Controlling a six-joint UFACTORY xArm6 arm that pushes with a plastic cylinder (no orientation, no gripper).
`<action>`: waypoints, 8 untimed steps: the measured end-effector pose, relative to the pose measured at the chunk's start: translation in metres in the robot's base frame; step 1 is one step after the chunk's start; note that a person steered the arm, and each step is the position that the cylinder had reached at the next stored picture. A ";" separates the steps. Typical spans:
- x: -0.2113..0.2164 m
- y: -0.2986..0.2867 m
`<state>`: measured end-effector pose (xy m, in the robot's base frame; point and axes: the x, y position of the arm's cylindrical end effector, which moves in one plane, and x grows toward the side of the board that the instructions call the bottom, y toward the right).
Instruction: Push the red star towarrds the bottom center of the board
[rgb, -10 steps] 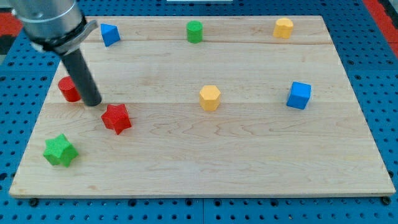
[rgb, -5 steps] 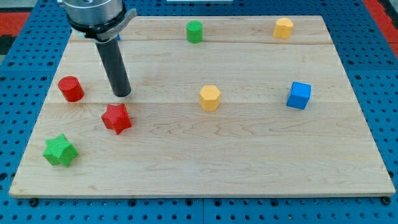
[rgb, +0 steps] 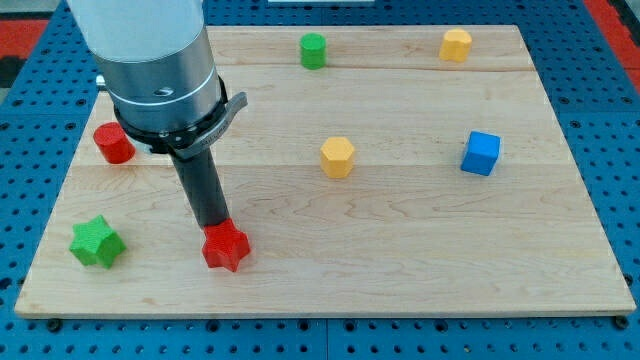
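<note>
Our tip (rgb: 216, 226) is touching the top edge of the red star (rgb: 226, 248); it's a bare rod, nothing grasped. Star sits near the board's (rgb: 420, 270) bottom edge, left of centre, with the green star (rgb: 96, 242) further left and the red cylinder (rgb: 113, 144) up-left.

a pale wooden board (rgb: 420, 240) fills most of the view, its grain running left to right, with a fine seam line across it near the view's top. it lies on a blue perforated panel (rgb: 625, 170) dotted with evenly spaced dark holes, which shows along the view's left, right and bottom edges. at the top left corner (rgb: 22, 32) and top right corner (rgb: 612, 14) the perforated surface is red. the light is even and soft, with only faint shadows on the wood.
</note>
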<state>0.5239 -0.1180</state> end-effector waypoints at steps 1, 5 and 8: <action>0.012 -0.003; 0.055 0.001; 0.039 0.053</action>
